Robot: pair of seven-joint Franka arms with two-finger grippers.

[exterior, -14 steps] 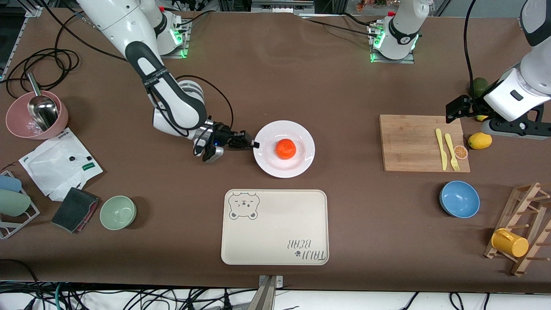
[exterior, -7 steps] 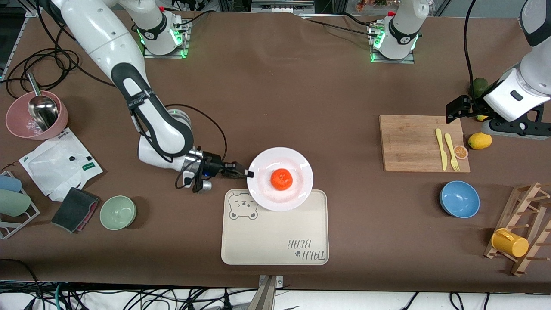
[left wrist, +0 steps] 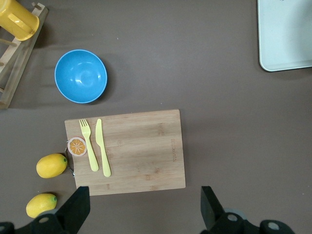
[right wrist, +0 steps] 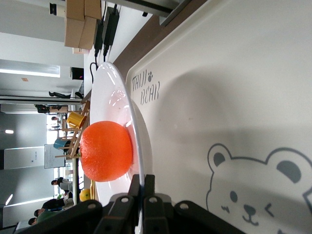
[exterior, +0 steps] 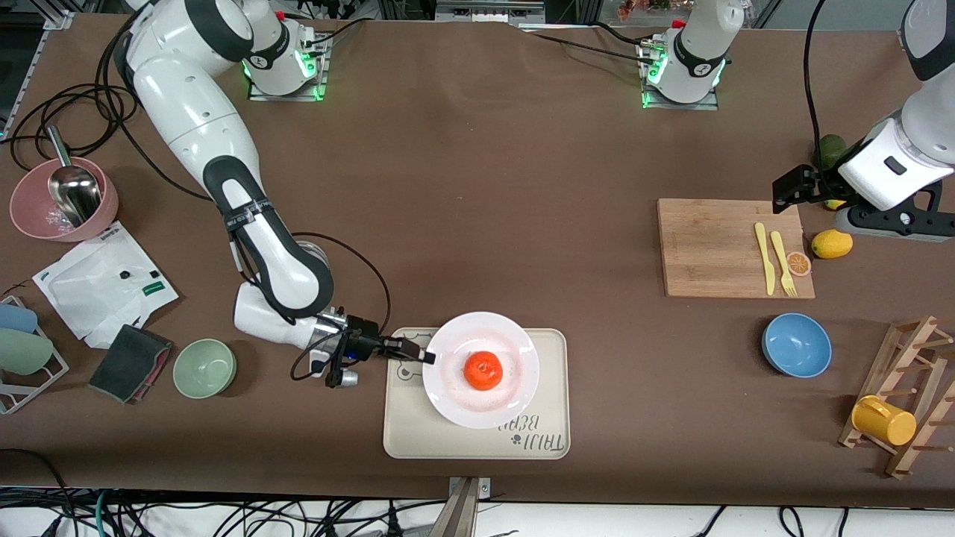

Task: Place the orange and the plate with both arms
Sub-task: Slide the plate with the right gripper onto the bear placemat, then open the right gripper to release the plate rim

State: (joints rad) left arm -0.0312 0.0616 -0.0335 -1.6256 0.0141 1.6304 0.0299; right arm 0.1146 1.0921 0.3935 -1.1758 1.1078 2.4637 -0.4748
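- Plate (exterior: 515,350): round, plain white, glossy, with a shallow rim. It is held over the cream tray (exterior: 545,395), and the right wrist view shows its underside clear of the tray's surface with a shadow beneath.
- Orange (exterior: 483,371): small, round, reddish-orange, faintly dimpled with a tiny stem dimple on top. It sits in the middle of the plate.
- Right gripper (exterior: 424,357): at the plate's rim on the side toward the right arm's end of the table, fingers (right wrist: 147,187) clenched on the rim, one above and one below.
- Left gripper (left wrist: 141,214): the arm waits over the cutting board's (exterior: 709,246) edge farthest from the front camera, fingers spread apart with nothing between them.
- Cutting board: carries a yellow knife (exterior: 763,257), a yellow fork (exterior: 782,262) and a flat orange-slice disc (exterior: 798,263) at its corner.
- Lemon (exterior: 831,244): on the table just beside the board; a second lemon (left wrist: 41,205) shows in the left wrist view.
- Blue bowl (exterior: 796,344): on the table, nearer the front camera than the board.
- Hidden or cut off: the plate covers part of the tray's bear print (right wrist: 253,190) and the top of its lettering (exterior: 536,441). The left arm's body hides most of the second lemon in the front view.
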